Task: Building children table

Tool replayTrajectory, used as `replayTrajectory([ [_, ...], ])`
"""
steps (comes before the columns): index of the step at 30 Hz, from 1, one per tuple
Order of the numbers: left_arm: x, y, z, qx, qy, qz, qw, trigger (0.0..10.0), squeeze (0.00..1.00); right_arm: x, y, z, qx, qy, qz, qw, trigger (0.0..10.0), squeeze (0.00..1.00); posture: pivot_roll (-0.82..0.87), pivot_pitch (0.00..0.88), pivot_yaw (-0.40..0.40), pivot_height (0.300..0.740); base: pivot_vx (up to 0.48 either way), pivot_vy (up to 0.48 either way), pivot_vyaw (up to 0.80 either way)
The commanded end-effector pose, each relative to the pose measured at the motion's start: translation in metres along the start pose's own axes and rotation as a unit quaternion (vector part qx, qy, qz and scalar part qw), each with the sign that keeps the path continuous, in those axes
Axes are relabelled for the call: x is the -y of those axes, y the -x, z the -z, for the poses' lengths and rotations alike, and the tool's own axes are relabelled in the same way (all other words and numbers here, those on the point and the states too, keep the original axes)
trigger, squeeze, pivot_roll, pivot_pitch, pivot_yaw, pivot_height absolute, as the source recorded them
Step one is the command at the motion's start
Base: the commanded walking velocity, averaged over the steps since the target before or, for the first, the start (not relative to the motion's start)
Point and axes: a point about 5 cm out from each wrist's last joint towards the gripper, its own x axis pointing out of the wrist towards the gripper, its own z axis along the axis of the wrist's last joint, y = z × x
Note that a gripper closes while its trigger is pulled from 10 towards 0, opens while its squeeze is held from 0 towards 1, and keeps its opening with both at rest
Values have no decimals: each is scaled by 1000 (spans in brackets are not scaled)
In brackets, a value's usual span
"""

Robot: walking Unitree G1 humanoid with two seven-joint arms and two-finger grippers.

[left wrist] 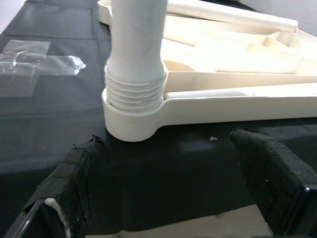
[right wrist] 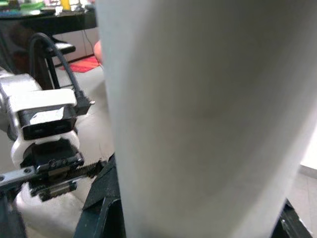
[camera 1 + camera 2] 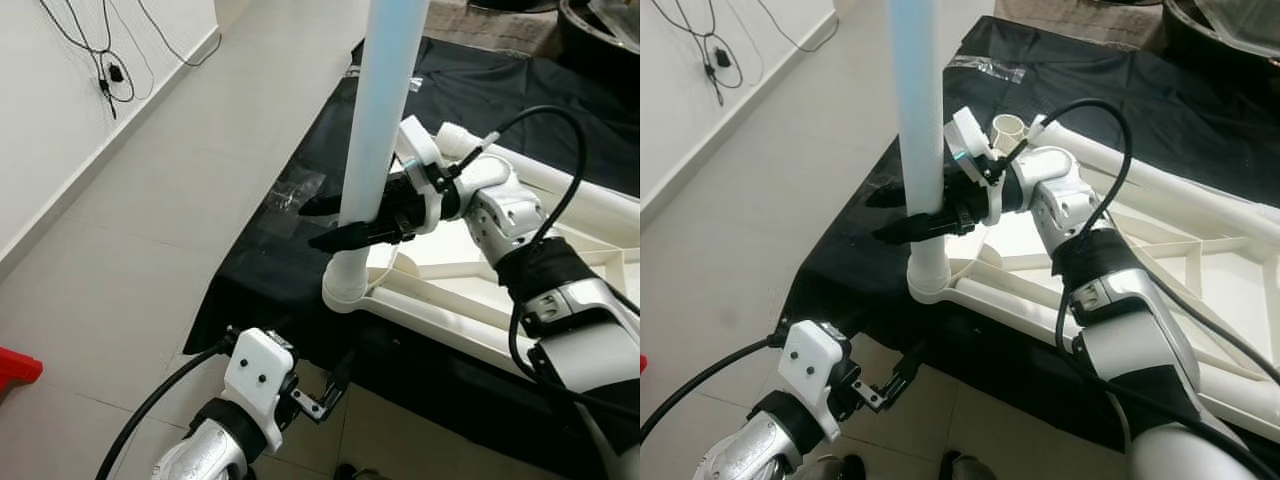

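Gripping table leg [image 3: 378,110], right claw [image 3: 335,222]

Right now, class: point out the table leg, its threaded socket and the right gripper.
table leg [image 3: 375,110], left eye view, mid-shaft.
threaded socket [image 1: 132,119], left wrist view, outer wall.
right gripper [image 3: 322,222], left eye view, between fingertips.

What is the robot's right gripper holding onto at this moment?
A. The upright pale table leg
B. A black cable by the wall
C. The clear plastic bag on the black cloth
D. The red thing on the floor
A: the right gripper has its black fingers closed around the upright table leg, just above the corner socket of the white tabletop lying on the black cloth.
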Motion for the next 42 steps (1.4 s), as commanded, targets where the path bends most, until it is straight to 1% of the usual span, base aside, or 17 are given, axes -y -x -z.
replayTrajectory([
  [1,1,4,1,-10,-3,1,1000,10000,0,-5,-14,32,-30,-55,-19,998,10000,0,122,299,-77,740,0,0,0],
  [2,1,5,1,-11,-4,1,1000,10000,0,0,-15,30,-16,-58,-8,998,10000,0,129,305,-79,740,0,0,0],
  [4,2,6,0,-12,-4,0,1000,10000,0,2,-15,30,-6,-60,0,998,10000,0,126,308,-78,740,0,0,0],
  [7,2,6,0,-13,-3,-1,1000,10000,0,5,-13,29,10,-60,11,998,10000,0,126,308,-78,740,0,0,0],
  [11,2,6,0,-13,-3,0,1000,10000,0,4,-11,29,16,-62,16,998,10000,0,125,311,-79,740,0,0,0],
  [14,2,5,0,-12,-2,0,1000,10000,0,1,2,34,35,-75,41,996,10000,0,120,303,-78,740,0,0,0],
  [16,2,5,0,-11,-2,1,1000,10000,0,-2,8,38,36,-77,49,995,10000,0,119,300,-81,740,0,0,0],
  [22,3,5,0,-11,-2,1,1000,10000,0,-4,11,41,25,-70,54,996,10000,0,119,294,-79,740,0,0,0],
  [26,2,5,0,-10,-5,2,1000,10000,0,-8,13,41,20,-42,77,996,10000,0,118,280,-72,740,0,0,0],
  [29,2,5,1,-10,-5,2,1000,10000,0,-9,14,42,16,-37,84,996,10000,0,117,275,-74,740,0,0,0],
  [31,1,4,1,-10,-7,2,1000,10000,0,-6,14,43,7,-34,131,991,10000,0,115,268,-70,740,0,0,0],
  [32,1,4,1,-10,-7,2,1000,10000,0,-6,14,43,7,-34,131,991,10000,0,115,268,-70,740,0,0,0],
  [34,0,4,1,-11,-8,2,1000,10000,0,-4,15,45,-2,-38,167,985,10000,0,115,267,-71,740,0,0,0],
  [37,0,4,1,-10,-8,2,1000,10000,0,-3,15,47,-7,-39,185,982,10000,0,115,265,-71,740,0,0,0],
  [39,-1,3,2,-11,-8,2,1000,10000,0,-1,18,50,-15,-58,237,970,10000,0,114,262,-70,740,0,0,0],
  [40,-1,3,2,-11,-8,2,1000,10000,0,-1,18,50,-15,-58,237,970,10000,0,114,262,-70,740,0,0,0],
  [42,-1,2,2,-11,-8,3,1000,10000,0,2,23,53,-19,-69,291,954,10000,0,110,259,-70,740,0,0,0],
])
